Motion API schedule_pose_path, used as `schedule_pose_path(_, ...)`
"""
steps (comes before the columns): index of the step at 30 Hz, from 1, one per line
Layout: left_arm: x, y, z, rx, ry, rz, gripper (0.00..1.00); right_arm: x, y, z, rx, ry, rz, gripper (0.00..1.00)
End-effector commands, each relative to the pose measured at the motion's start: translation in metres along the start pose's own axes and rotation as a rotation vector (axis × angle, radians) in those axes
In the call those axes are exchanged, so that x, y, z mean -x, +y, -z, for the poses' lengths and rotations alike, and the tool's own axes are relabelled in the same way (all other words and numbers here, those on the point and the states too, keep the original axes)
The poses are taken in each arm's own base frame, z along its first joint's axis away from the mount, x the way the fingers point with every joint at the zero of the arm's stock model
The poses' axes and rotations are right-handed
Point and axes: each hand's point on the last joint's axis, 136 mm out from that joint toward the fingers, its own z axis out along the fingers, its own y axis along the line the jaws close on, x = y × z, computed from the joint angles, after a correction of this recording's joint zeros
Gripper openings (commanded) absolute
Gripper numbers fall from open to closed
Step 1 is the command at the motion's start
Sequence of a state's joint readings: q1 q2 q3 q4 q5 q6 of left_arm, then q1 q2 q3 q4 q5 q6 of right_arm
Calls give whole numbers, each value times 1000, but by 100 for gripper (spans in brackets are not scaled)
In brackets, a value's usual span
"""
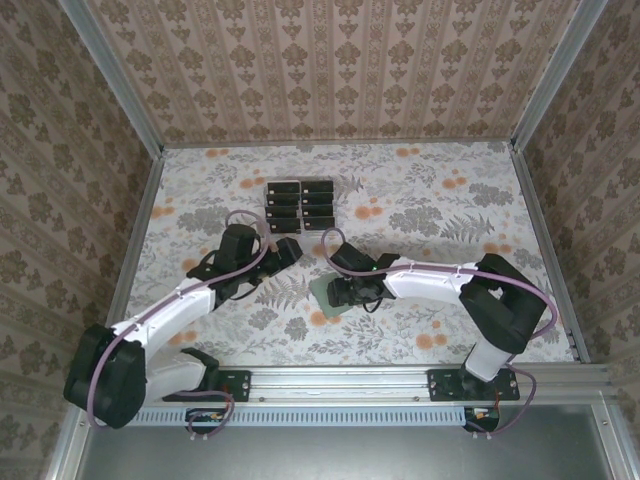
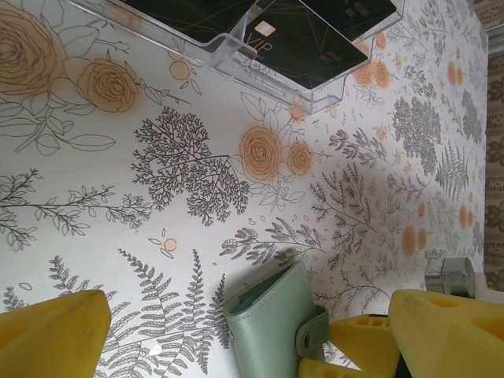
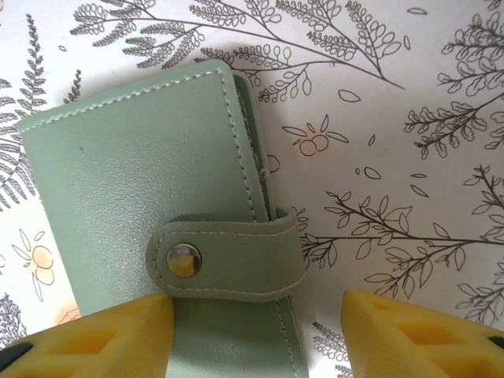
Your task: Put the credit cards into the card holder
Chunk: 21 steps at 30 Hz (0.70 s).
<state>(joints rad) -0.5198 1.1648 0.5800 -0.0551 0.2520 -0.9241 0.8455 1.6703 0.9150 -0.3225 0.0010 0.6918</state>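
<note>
done: nothing yet, credit cards (image 2: pixel 315 39) all sit in the rack (image 2: pixel 228 47)
card holder (image 3: pixel 118 173): snapped shut, edge between right fingers (image 3: pixel 87 339), spread, not pinching
left fingers (image 2: pixel 47 335): wide apart, empty

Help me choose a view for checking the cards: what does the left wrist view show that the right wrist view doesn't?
Left wrist view: a clear rack of dark credit cards on the table, beyond the card holder. Right wrist view: the holder's front cover close up, stitching plain, and the right gripper open, one finger over it. Both: the green holder, its strap snapped shut.
</note>
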Motion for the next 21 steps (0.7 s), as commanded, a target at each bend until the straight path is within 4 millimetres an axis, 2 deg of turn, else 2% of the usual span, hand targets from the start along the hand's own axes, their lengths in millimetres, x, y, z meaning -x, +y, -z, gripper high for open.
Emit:
schedule_pose_path(1,-3,-6,-4,-30,9,-3,100,-6,0,-8,55,29,-56,56)
schedule_pose_path(4,-6,-7,-7,-33,21,-7,100,-7,-1,-10,83,33,-84,47)
schedule_pose_path(11,-12,-7,-16,-42,52,-6,100,0,1,-4,159,9,-142,12)
schedule_pose_path(13,-14,-7,-19,-46,62,-6,100,4,2,0,178,0,-154,5)
schedule_pose_path(16,-15,-10,-24,-55,72,-5,100,12,5,10,212,-19,-165,0)
schedule_pose_path(21,-14,-17,-28,-70,74,-11,100,27,11,33,256,-68,-171,0)
